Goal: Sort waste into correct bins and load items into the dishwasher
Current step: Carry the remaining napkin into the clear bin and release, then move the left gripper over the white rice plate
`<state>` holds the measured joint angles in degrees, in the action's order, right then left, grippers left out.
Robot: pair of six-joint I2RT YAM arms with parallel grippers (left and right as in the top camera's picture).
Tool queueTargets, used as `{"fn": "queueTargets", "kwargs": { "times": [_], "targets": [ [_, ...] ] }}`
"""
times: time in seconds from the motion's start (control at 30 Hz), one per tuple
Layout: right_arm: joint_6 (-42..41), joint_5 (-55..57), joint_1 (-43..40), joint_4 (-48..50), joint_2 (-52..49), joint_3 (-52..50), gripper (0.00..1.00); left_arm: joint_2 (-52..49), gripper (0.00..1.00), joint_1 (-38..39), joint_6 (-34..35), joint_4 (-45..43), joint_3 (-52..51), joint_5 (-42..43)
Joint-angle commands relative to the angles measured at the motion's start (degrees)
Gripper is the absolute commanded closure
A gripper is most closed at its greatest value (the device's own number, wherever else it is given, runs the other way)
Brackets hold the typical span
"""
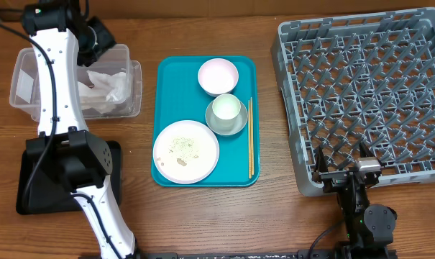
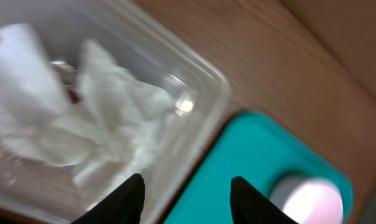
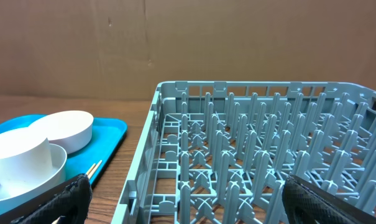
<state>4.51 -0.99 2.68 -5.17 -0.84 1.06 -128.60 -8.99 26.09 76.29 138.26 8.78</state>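
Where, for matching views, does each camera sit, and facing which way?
Overhead: above the table, looking down at teal tray, dish rack, clear tub; both arms show.
Left wrist: looking down into the tub at napkins; open left gripper shows.
Right wrist: low, facing across the rack; open right gripper shows.
All share the tray.

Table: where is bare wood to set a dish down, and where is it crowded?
Bare wood lies between the teal tray and the dish rack, and in front of the tray. The tray itself is crowded: plate, pink bowl, metal bowl and chopsticks. Only its corner by the tub is bare.
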Motion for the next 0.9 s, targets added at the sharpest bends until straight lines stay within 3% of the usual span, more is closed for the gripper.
{"fn": "queueTargets", "kwargs": {
  "times": [0.0, 0.23, 0.43, 0.57, 0.6, 0.7, 0.87],
  "targets": [
    [0.0, 0.7, 0.2, 0.3, 0.7, -0.6, 0.00, -0.6, 0.56, 2.5, -15.8, 3.1, -0.3, 15.2],
    [0.0, 0.7, 0.2, 0.3, 0.7, -0.6, 0.00, -0.6, 0.59, 8.9, -15.9, 7.0, -0.3, 14.3],
    [0.0, 0.7, 0.2, 0.3, 0.7, -0.6, 0.00, -0.6, 0.53, 16.3, -15.7, 9.0, -0.3, 3.1],
    [0.0, 0.7, 0.2, 0.3, 0.7, -0.6, 0.00, -0.6, 0.48, 20.8, -11.5, 8.9, -0.3, -4.5],
    [0.0, 0.8, 0.2, 0.3, 0.7, -0.6, 0.00, -0.6, 0.46, 21.7, -9.9, 8.9, -0.3, -6.6],
    [0.0, 0.8, 0.2, 0.3, 0.7, -0.6, 0.00, -0.7, 0.02, 23.9, -6.2, 8.3, -0.3, -9.2],
    [0.0, 0.8, 0.2, 0.3, 0.7, -0.6, 0.00, -1.0, 0.00, 26.2, -6.1, 4.6, -0.3, -9.2]
  ]
}}
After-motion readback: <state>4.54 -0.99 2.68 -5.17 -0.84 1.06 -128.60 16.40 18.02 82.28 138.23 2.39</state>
